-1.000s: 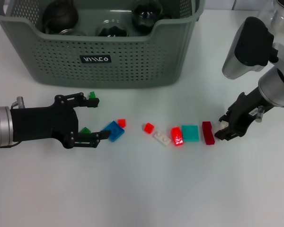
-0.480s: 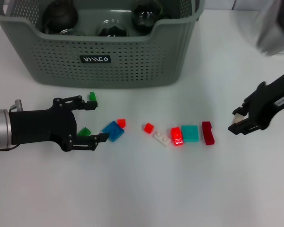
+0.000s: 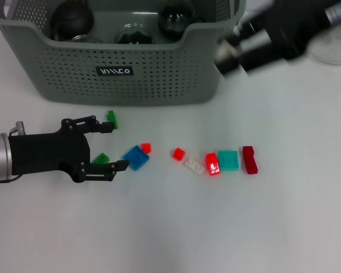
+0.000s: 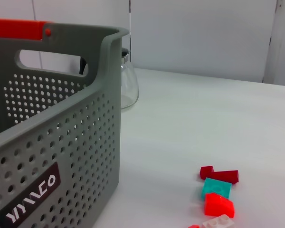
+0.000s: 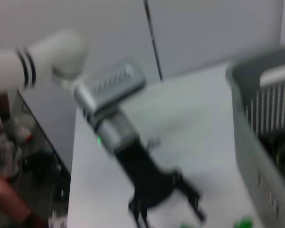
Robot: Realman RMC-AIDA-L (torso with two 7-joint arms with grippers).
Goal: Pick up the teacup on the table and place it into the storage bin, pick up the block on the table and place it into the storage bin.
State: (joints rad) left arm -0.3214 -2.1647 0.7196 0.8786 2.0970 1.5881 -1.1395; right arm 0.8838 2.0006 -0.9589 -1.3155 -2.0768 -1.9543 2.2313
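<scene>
Your left gripper point(image 3: 109, 145) sits low over the worktop point(image 3: 176, 227) near its left edge, in front of the bin point(image 3: 159, 68). Its jaws are wide open and hold nothing. A small green block point(image 3: 101, 158) lies between the two fingers, close to the lower one, and another green block point(image 3: 111, 118) lies just past the upper fingertip. A blue block point(image 3: 136, 157) lies just beyond the fingertips, with a tiny red one point(image 3: 146, 148) touching its far corner. Further along to the right you can see a row: a small red block point(image 3: 178, 153), a white block point(image 3: 194, 166), a bright red block point(image 3: 212, 164), a teal block point(image 3: 228, 160) and a dark red block point(image 3: 249, 159). The last three lie side by side, very close or touching. The bin stands at the back edge of the worktop, with its black label point(image 3: 115, 71) facing you. Dark round things point(image 3: 71, 20) and glass pieces lie inside it; you cannot tell from here which is a teacup. Your right gripper point(image 3: 227, 57) is up high beside the bin's right front corner, and it is a blur, so you cannot tell how far open its jaws stand, but they hold a small pale thing. A clear glass pot point(image 4: 127, 83) stands on the worktop past the bin's right side.
</scene>
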